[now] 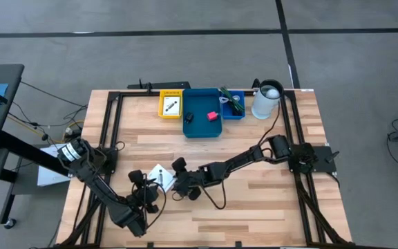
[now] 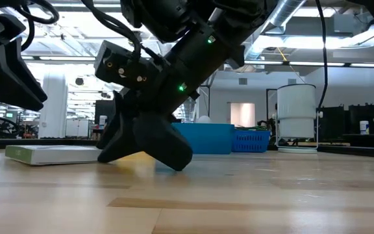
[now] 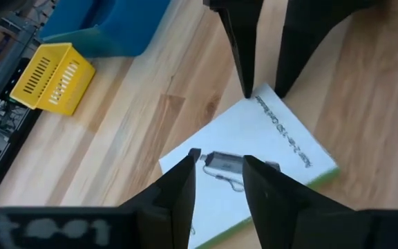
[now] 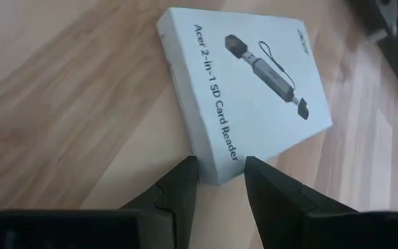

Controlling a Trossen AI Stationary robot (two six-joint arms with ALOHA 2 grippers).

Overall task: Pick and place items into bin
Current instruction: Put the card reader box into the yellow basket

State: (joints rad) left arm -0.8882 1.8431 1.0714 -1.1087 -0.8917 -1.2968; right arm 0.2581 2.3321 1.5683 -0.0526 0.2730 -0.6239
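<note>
Overhead, table-level, two close wrist cameras (all sharing the white box [image 4: 254,90])

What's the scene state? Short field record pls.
item: white box, flat on table, printed "Acer 2-in-1 SD Card Reader"
left claw: over one edge of the box, fingers apart
right claw: at the opposite edge, fingers apart, tips at the box corner
held: nothing lifted
blue bin: at far edge, pink-red block and a black piece inside
yellow basket: beside bin, holds a white card
</note>
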